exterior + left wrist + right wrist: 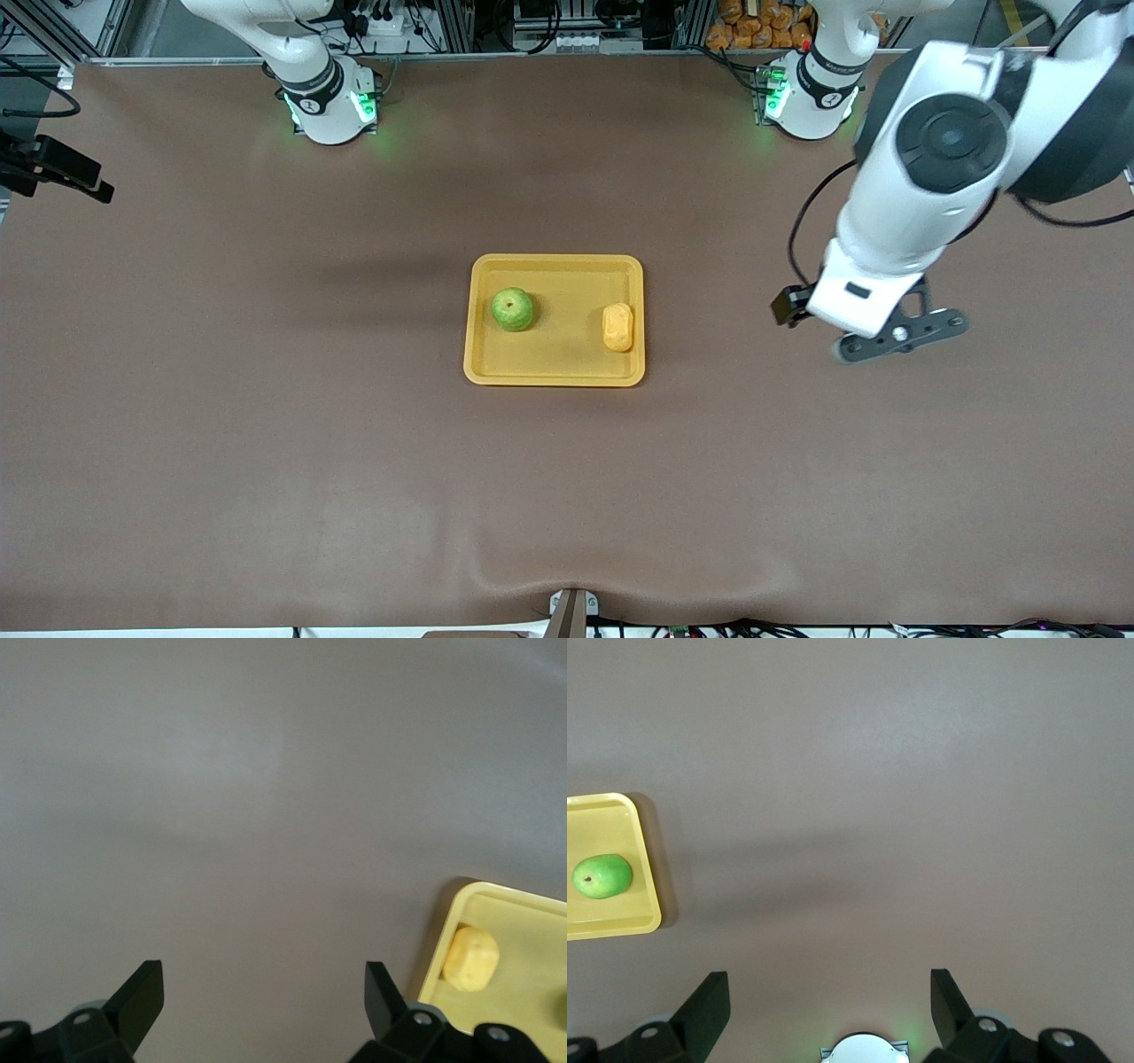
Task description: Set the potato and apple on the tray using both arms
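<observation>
The yellow tray lies at the middle of the table. On it sit the green apple, toward the right arm's end, and the yellow-orange potato, by the rim toward the left arm's end. My left gripper hangs over bare table beside the tray, toward the left arm's end. It is open and empty, with the potato and a tray corner off to one side. My right gripper is open and empty over bare table in front of its own base, well apart from the apple and tray.
The two green-lit arm bases stand along the table edge farthest from the front camera. A black camera mount juts over the right arm's end. The brown cloth bulges by a bracket at the nearest edge.
</observation>
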Controlling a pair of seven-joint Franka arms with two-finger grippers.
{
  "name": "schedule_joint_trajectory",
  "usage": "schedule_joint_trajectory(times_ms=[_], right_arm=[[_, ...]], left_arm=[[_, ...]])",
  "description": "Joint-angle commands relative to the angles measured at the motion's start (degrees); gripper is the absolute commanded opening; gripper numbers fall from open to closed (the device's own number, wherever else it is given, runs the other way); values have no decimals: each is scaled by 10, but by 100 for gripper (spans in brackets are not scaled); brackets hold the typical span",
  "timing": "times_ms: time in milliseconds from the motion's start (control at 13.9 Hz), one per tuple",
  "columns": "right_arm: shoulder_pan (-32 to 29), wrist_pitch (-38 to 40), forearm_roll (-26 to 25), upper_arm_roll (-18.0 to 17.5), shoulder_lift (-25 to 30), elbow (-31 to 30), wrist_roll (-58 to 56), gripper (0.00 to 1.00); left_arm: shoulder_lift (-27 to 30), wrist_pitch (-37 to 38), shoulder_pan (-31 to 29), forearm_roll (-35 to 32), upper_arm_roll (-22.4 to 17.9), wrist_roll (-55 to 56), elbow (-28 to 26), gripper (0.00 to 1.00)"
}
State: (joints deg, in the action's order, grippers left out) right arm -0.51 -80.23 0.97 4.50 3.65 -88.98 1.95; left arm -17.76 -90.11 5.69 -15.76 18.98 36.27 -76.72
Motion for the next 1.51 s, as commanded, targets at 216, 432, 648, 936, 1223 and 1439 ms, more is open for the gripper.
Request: schedule_joint_trajectory(times_ms=[216, 432, 648, 936, 1223, 1439], right_arm=[[-8, -5, 4, -2, -15, 23, 17, 100], [-7, -4, 0, -1, -15, 25, 17, 100], [-4, -3, 3, -2, -15, 27, 18, 100], [-1, 0, 3, -2, -21, 25, 18, 100], [-4, 0, 6, -2, -24, 26, 18, 100], [-4, -2, 9, -3, -24, 26, 15, 100]], left_arm=[[58, 12, -62, 12, 4, -100, -20, 100], [76, 26, -84, 13, 3, -109, -20, 100], [84, 33, -117, 33, 3, -156, -19, 100], [105, 32, -170, 93, -2, -240, -21, 100], [171, 31, -77, 123, -121, -270, -97, 100], [220, 32, -27, 173, -201, -314, -148, 100]])
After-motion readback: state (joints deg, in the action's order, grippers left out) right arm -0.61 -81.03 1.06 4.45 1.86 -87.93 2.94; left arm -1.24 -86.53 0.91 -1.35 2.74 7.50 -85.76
